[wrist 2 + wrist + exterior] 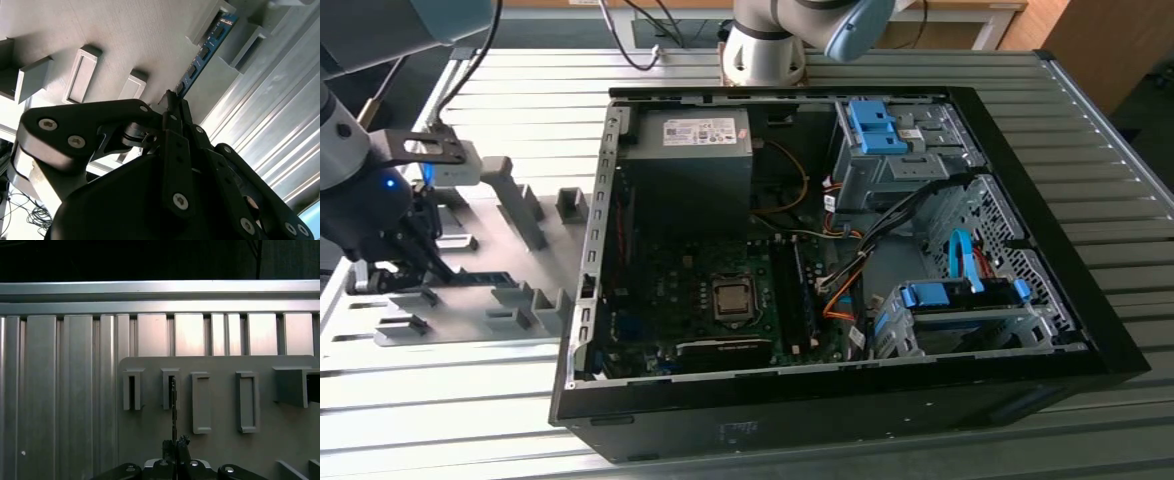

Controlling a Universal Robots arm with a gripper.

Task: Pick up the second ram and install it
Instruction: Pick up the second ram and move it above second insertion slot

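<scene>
The second ram (202,55) is a thin blue stick with small black chips, lying in the slotted holders of a grey fixture plate (130,35). In the first wrist view the second ram (173,410) shows edge-on, its far end in a holder slot. My gripper (172,102) has its black fingers closed on the stick's middle, and in the first wrist view the gripper (175,444) pinches it from both sides. In the exterior view the gripper (387,272) is low over the fixture plate (507,300), to the left of the open computer case (587,330).
Inside the case lie the motherboard with its processor socket (734,297), memory slots (790,290) beside it, a power supply (700,135), orange cables and light-blue drive-bay latches (874,125). Several grey holders (201,402) stand on the fixture plate. All of it rests on a slatted aluminium table (1121,190).
</scene>
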